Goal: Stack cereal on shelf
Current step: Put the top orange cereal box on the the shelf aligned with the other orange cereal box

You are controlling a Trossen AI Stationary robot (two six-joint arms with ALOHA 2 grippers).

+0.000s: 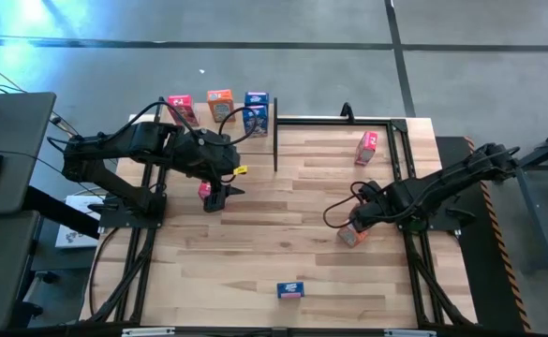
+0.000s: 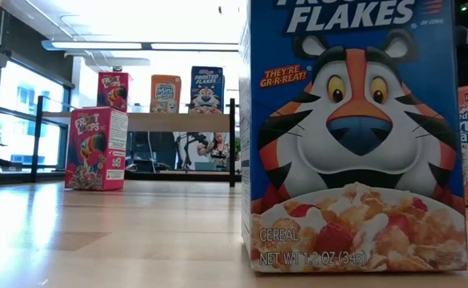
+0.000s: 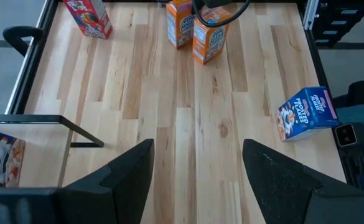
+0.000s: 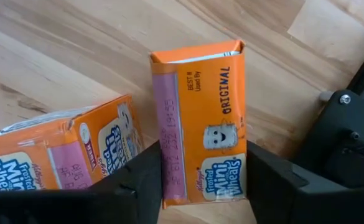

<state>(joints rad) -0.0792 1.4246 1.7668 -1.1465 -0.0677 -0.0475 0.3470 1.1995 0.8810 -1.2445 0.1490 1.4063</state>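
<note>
1. Your right gripper [image 4: 200,180] is low over the right side of the table [image 1: 302,243], its fingers [image 4: 135,186] pinching an orange cereal box [image 4: 203,124] by its two broad sides.
2. A second orange box [image 4: 57,149] leans just beside the pinched one, touching it or nearly so.
3. Your left gripper [image 3: 197,180] hangs over the table's left half, fingers spread with nothing between them; a pink box [image 1: 204,191] sits right by it.
4. On the shelf [image 1: 283,119] at the far edge you have four boxes: pink [image 1: 180,108], orange [image 1: 220,104], and two blue [image 1: 256,110], one in front of the other.
5. Another pink box [image 1: 367,145] stands far right; a blue box [image 1: 290,290] stands alone near the front edge.
</note>
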